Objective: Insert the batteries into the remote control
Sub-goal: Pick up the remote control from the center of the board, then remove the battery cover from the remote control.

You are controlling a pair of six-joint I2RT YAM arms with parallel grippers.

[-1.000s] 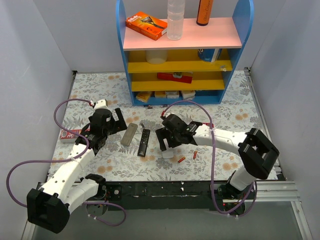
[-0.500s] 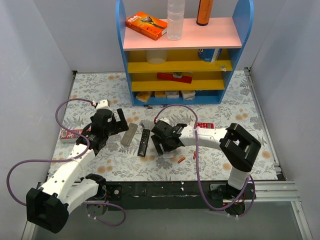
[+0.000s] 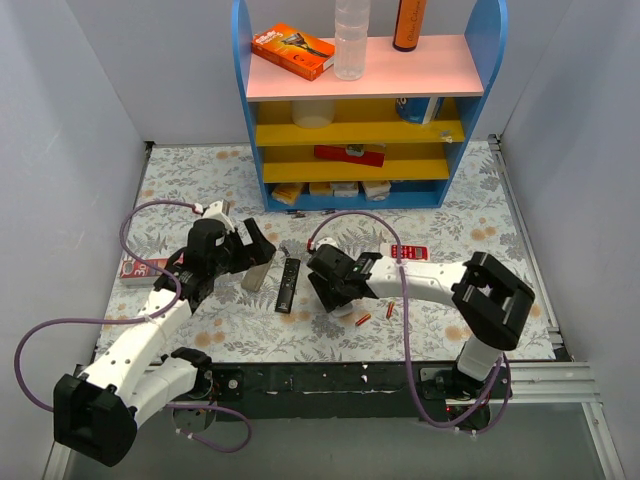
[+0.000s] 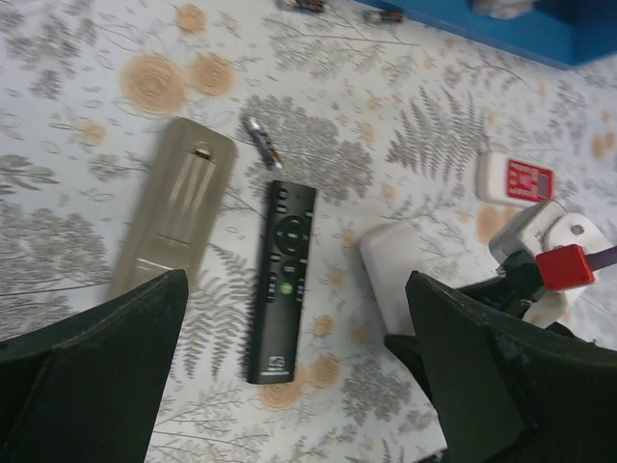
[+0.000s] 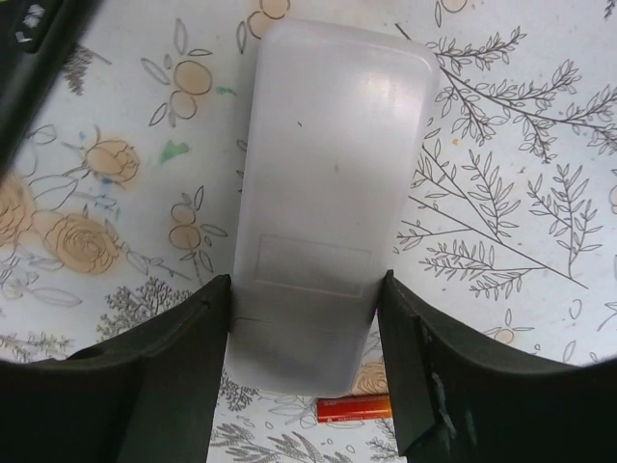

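The remote control point(image 5: 328, 193), plain white and blank-faced, lies on the floral table between my right gripper's fingers point(image 5: 164, 386), which touch both of its sides. In the top view my right gripper point(image 3: 325, 292) sits over the remote control point(image 3: 333, 324). One red-orange battery point(image 5: 352, 408) lies just behind the remote; one more lies to its right. Another thin battery point(image 4: 262, 143) lies near the grey remote. My left gripper point(image 3: 252, 244) is open and empty, hovering above the grey remote point(image 4: 174, 217). The left wrist view also shows the remote control point(image 4: 395, 275).
A black remote point(image 3: 288, 285) lies between the grey remote point(image 3: 258, 270) and the white one. A white remote with red buttons point(image 3: 410, 252) lies right of centre. A blue shelf unit point(image 3: 365, 100) stands at the back. A red box point(image 3: 135, 268) lies at the left.
My right gripper has come down over the white remote and now has its fingers on its sides. My left gripper has shifted slightly right, toward the grey remote.
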